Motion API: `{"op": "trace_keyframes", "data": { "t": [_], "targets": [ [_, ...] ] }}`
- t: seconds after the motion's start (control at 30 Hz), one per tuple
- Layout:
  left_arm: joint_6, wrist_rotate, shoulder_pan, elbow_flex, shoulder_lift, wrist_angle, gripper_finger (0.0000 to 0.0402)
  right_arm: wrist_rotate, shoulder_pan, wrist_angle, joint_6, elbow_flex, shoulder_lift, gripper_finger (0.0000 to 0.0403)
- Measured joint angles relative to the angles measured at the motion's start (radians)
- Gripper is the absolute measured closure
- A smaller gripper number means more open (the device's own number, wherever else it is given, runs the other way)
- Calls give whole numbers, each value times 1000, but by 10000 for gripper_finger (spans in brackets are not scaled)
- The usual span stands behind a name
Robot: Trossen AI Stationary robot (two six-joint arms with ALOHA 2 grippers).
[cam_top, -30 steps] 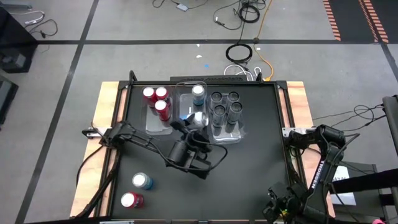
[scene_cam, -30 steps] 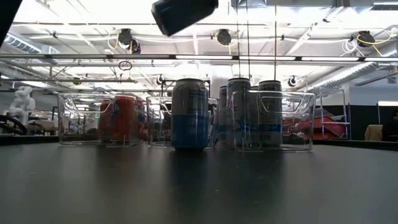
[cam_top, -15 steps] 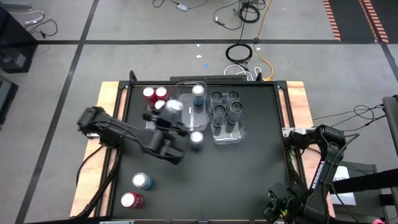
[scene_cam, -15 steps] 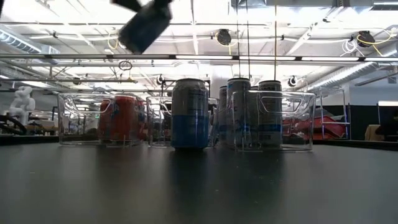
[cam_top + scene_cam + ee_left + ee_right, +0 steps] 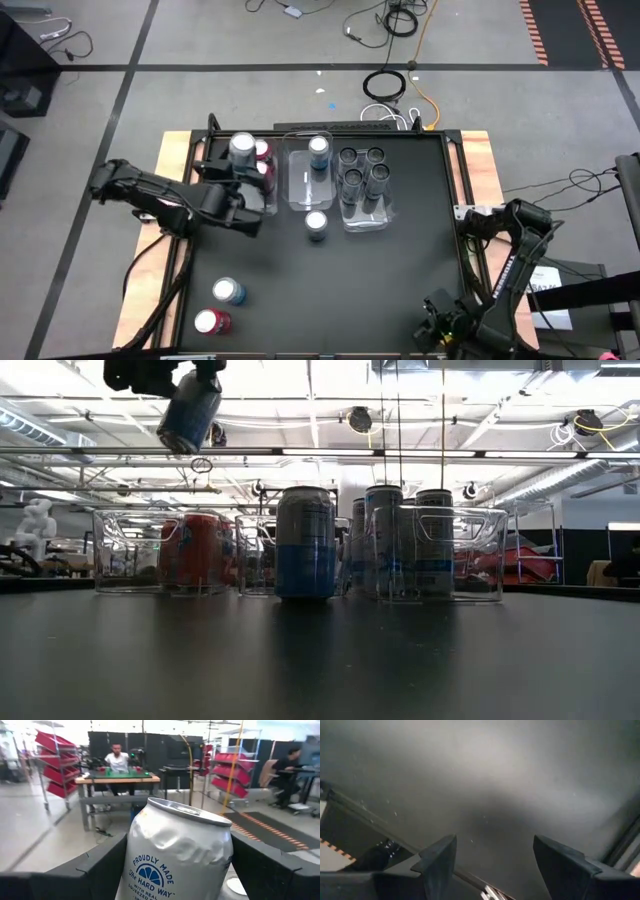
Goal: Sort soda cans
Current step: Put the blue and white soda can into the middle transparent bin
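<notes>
My left gripper [image 5: 177,862] is shut on a blue-and-silver soda can [image 5: 242,149], high above the left clear tray [image 5: 262,203] that holds red cans [image 5: 263,166]. The middle tray [image 5: 300,185] holds one blue-and-silver can [image 5: 318,149]. The right tray [image 5: 365,215] holds several dark grey cans [image 5: 362,172]. Another blue-and-silver can [image 5: 316,225] stands on its base on the black table, in front of the trays. My right gripper [image 5: 438,326] hangs open over the near right corner, with nothing between its fingers. My left gripper pinches the can's side wall [image 5: 137,870] between its two fingers [image 5: 102,865], one on each side of the body. The fingers lie about level and point toward the far edge. The can is lifted clear, top up and somewhat tilted [image 5: 190,410]; its upper wall shows a dent [image 5: 192,847].
A blue-and-silver can [image 5: 228,291] and a red can [image 5: 210,322] stand at the near left of the table. The table's wooden frame [image 5: 165,170] runs along both sides. Beyond the table, people sit at desks [image 5: 117,757].
My left gripper has carried the can from over the middle of the table toward the left and far edges, to above the red cans' tray. It has rolled on the way, so the can has tipped from nearly lying to nearly upright. The standing can in front of the trays came into sight.
</notes>
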Motion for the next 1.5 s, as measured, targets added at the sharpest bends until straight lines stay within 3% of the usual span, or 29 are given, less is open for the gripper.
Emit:
{"op": "trace_keyframes", "data": {
  "t": [0.5,0.67,0.97,1.13,1.37,1.5],
  "targets": [
    [92,-5,261,-1,-28,-47,72,26,-108,19,-11,0,0,147],
    [88,-4,215,-1,-28,-34,72,26,-131,18,-34,0,0,147],
    [162,24,19,-1,-13,194,72,28,-160,14,-138,0,0,147],
    [475,155,-41,-1,26,497,72,27,-143,12,-146,0,0,147],
    [1268,504,-53,-1,117,1170,72,27,-104,12,-157,0,0,147],
    [1537,681,-20,-1,150,1460,72,27,-81,12,-157,0,0,147]
  ]
}}
